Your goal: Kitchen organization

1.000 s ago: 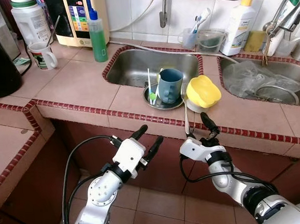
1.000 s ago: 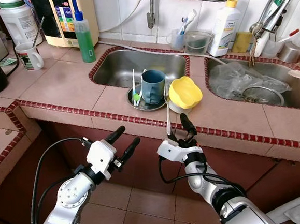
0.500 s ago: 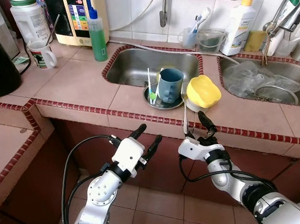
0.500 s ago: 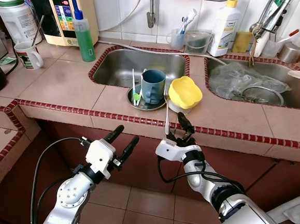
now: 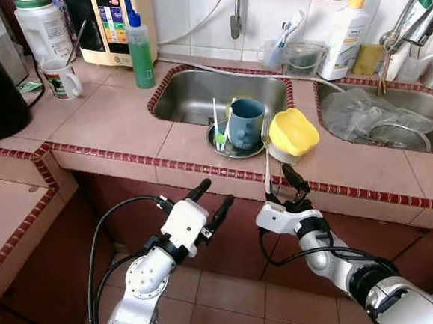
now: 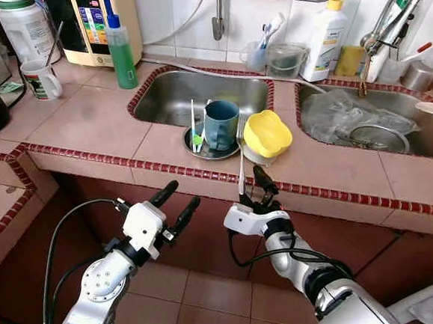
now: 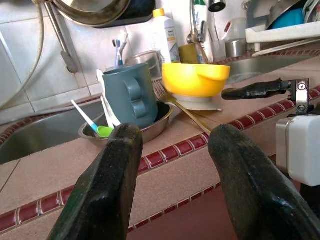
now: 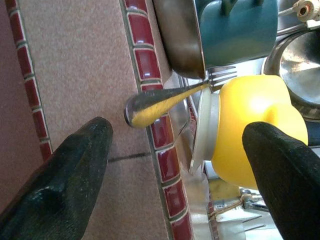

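Head stereo pair looking down over counter (image 5: pixel 116 125). Wrist cameras sitting low, close at counter edge, both sharing fork (image 8: pixel 165 97) and yellow bowl (image 7: pixel 194 79).

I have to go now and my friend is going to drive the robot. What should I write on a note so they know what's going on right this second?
Right gripper: open, empty, at the counter's front edge, lined up with the fork handle that pokes over the tiles.
Left gripper: open, empty, in front of the counter edge, facing the dishes.
Things: the blue mug stands in the metal dish with a green-tipped toothbrush beside the left sink. The yellow bowl sits on a white lid next to it, with the fork lying between them.
Done: nothing picked up.
Left: probably grab the fork, then sort the mug, dish and bowl.
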`<state>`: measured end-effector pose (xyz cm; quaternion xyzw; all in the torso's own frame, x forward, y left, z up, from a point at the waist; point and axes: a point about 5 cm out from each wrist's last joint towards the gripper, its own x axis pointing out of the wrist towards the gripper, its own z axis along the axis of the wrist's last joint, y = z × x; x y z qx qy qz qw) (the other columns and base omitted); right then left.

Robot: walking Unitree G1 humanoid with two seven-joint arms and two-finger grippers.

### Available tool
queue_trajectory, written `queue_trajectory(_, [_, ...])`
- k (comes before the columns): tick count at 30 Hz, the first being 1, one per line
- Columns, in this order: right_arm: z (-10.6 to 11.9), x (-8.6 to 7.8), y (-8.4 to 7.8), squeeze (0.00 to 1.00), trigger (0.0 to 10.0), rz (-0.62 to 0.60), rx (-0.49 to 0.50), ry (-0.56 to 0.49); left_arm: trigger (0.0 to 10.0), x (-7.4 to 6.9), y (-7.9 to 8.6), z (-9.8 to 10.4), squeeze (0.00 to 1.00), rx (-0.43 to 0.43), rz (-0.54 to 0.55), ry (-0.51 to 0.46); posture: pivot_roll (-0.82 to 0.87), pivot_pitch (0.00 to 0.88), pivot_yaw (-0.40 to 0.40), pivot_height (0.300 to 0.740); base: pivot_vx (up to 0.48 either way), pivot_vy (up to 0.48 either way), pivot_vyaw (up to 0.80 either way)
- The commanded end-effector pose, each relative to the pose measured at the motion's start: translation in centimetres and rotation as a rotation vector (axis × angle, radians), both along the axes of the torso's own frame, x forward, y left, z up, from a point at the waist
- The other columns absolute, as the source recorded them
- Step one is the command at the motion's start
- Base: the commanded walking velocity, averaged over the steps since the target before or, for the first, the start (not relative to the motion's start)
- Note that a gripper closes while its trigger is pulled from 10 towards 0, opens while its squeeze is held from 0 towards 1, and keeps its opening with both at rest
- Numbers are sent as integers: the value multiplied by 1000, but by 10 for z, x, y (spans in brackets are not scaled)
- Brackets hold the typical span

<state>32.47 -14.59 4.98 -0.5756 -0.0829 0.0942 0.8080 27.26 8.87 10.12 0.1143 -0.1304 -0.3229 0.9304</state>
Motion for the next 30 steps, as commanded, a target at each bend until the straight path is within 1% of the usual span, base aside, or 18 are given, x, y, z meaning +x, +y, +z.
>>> queue_trajectory(1, [5,4,-3,0,10000,4,-19,-13,10000,-1,-2,3,0,6,-4,-12,-23,21,-58,740,0,0,0])
queue_trajectory(22, [15,10,0,0,10000,55,-35,-48,10000,-3,-1,2,0,8,0,-13,-12,19,-62,740,0,0,0])
queue_trajectory(23, [15,10,1,0,6824,57,-41,-58,10000,-4,-1,2,0,8,0,-12,-12,18,-63,740,0,0,0])
queue_trajectory(24, [15,10,1,0,4157,58,-44,-61,10000,-4,-1,2,0,8,-1,-12,-12,17,-62,740,0,0,0])
queue_trajectory(25, [15,10,1,0,4157,58,-44,-61,10000,-4,-2,2,0,8,-1,-11,-11,16,-63,740,0,0,0])
queue_trajectory(26, [16,10,0,0,941,57,-42,-61,10000,-4,-2,2,0,7,-2,-12,-11,16,-63,740,0,0,0])
queue_trajectory(27, [16,10,0,0,0,57,-42,-62,10000,-3,-2,2,0,7,-2,-12,-11,16,-63,740,0,0,0])
queue_trajectory(30, [16,10,0,0,0,59,-44,-66,10000,-4,-2,2,0,7,-3,-11,-13,10,-63,740,0,0,0])
